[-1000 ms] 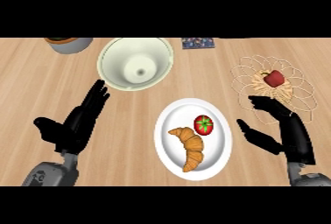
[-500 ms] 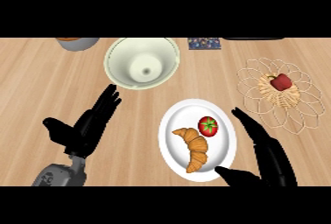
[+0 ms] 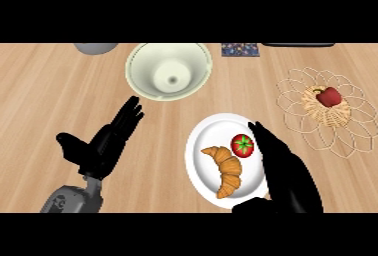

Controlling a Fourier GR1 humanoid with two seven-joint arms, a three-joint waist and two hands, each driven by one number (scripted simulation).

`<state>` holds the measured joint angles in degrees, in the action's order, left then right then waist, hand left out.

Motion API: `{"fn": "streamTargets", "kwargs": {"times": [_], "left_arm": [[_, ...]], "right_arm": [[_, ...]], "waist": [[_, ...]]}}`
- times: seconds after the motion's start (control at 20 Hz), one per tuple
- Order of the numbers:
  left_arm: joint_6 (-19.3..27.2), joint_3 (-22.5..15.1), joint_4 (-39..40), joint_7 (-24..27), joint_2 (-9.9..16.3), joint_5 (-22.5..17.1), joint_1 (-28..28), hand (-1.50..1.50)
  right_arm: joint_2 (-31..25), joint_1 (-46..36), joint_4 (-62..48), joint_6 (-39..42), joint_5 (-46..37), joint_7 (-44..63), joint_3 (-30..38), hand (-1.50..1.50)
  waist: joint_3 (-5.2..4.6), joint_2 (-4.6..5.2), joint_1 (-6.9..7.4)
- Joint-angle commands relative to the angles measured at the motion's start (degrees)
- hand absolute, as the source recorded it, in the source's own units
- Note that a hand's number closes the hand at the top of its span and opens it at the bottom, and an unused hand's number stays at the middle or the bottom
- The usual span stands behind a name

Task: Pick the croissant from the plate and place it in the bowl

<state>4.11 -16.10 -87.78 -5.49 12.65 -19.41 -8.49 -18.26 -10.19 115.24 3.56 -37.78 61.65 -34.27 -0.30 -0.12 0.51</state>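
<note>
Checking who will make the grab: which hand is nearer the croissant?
Right. The right hand lies just right of the croissant, its straight fingers over the plate's right rim. The left hand rests open on the counter, well left of the plate.

The right hand (image 3: pixel 284 172), a second ago beside the wire basket (image 3: pixel 328 117) and clear of the plate (image 3: pixel 203 150), now lies over the plate's right edge, fingers (image 3: pixel 260 132) straight and pointing up the view, just beside the tomato (image 3: pixel 243 145) and the croissant (image 3: pixel 226 170). The left hand (image 3: pixel 103 145), open as before, now sits lower relative to the bowl (image 3: pixel 170 70). All objects appear shifted slightly rightward in the view.
</note>
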Motion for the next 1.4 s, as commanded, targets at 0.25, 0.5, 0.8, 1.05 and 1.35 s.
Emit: {"fn": "streamTargets", "kwargs": {"times": [0.25,0.5,0.8,1.05,1.35], "left_arm": [[-0.5,-0.2,0.0,0.5,-1.1,0.4,0.7,0.00],[1.3,-1.2,-1.1,-0.3,-2.6,1.8,0.8,0.00],[-2.4,3.4,1.5,-0.6,0.4,-1.0,-1.4,0.00],[-1.6,2.7,0.9,-0.1,-0.9,0.6,-0.5,0.00],[-0.5,1.1,0.4,-0.3,-3.5,2.3,-0.5,0.00]], "right_arm": [[9.6,-8.9,-8.1,12.4,4.7,18.4,2.6,-1.50],[12.3,-8.4,-11.9,13.2,3.8,20.7,2.4,-1.50],[14.5,-9.2,-18.3,14.7,4.7,20.0,3.7,-1.50],[16.5,-10.1,-19.6,15.5,3.9,19.1,3.7,-1.50],[18.1,-9.0,-24.4,12.2,0.4,16.8,1.4,-1.50]], "waist": [[0.15,0.18,0.11],[0.18,0.00,-0.16],[0.19,0.19,-0.36],[0.24,0.12,-0.44],[0.26,0.12,-0.32]]}}
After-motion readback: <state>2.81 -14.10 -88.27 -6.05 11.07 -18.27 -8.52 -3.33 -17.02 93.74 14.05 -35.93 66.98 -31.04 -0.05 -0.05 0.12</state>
